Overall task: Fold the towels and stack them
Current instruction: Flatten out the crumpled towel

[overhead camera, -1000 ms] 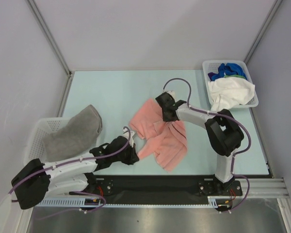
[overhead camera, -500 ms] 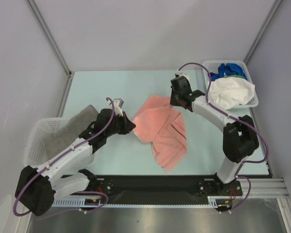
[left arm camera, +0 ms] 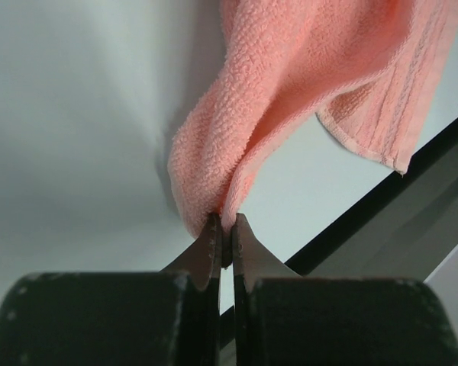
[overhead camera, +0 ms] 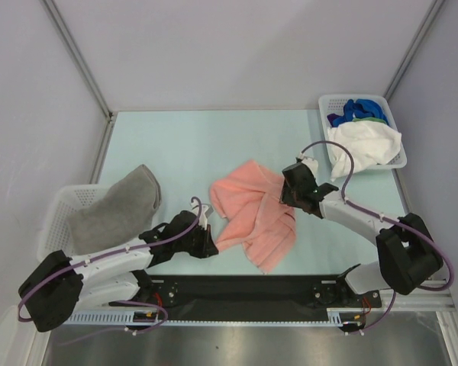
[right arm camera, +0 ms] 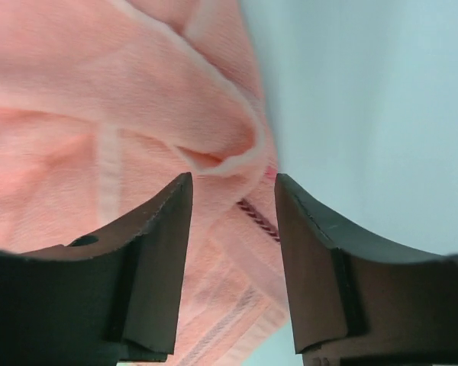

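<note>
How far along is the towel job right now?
Done: nothing stacked; the grey towel drapes over the left basket. In hand: crumpled pink towel, left gripper shut on its edge, right gripper open above it. Left: white towel and blue towel in the right basket.

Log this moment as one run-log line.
left gripper: shut on pink towel | right gripper: open at its right edge | grey towel: draped over basket | fold: not done

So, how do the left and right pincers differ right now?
The left pincer is shut, pinching a fold of the pink towel. The right pincer stands open, gripping nothing. The left pincer is at the towel's near-left corner, while the right pincer is at its right edge. Both are at the same towel.
</note>
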{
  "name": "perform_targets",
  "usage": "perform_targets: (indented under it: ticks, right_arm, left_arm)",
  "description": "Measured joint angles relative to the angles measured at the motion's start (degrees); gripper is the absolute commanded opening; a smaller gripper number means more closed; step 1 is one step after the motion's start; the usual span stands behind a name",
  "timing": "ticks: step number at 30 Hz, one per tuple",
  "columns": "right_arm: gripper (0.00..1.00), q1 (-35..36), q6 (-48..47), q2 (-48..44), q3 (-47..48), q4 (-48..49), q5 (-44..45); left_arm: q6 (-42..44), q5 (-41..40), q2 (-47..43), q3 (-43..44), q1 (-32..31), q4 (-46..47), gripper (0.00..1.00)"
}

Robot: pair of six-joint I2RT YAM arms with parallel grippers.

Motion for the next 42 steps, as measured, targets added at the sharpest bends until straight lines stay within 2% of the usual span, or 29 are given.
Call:
perform_targets:
  ticks: [3, 7, 13, 16, 19, 26, 33, 37, 42]
  right_arm:
    - [0.40, 3.1, 0.0, -0.6, 3.9, -1.5, 2.6]
    - [0.36, 6.2, -0.1, 0.9, 8.3, -1.7, 3.9]
    - [0.35, 8.0, -0.5, 11.3, 15.6, -2.0, 3.4]
    - [0.36, 8.1, -1.0, 16.6, 18.4, -2.9, 2.9]
    - [0.42, 8.1, -1.6, 19.8, 19.3, -3.4, 2.6]
    - [0.55, 8.2, -2.6, 21.0, 19.6, -5.2, 4.0]
    - [0.55, 8.9, -3.2, 21.0, 19.8, -6.2, 5.6]
    - [0.50, 10.8, -3.3, 21.0, 20.7, -7.4, 6.7]
    - [0.50, 12.2, -3.3, 21.1, 21.9, -7.9, 7.0]
  left_arm:
    - [-0.5, -0.1, 0.0, -0.3, 0.0, 1.2, 0.00]
    - [-0.6, -0.2, -0.1, -0.6, -0.1, 1.7, 0.00]
    - [-0.6, -0.5, -0.4, -0.7, -0.1, 1.8, 0.00]
    - [-0.6, -0.6, -1.0, -0.7, -0.1, 1.8, 0.00]
    - [-0.6, -0.6, -1.6, -0.7, -0.1, 1.8, 0.00]
    - [-0.6, -1.1, -2.2, -0.7, -0.1, 1.7, 0.00]
    - [-0.6, -1.6, -2.2, -0.7, -0.1, 1.7, 0.00]
    - [-0.6, -1.7, -2.2, -0.7, -0.1, 1.7, 0.00]
    - [-0.6, -1.9, -2.2, -0.7, -0.1, 1.7, 0.00]
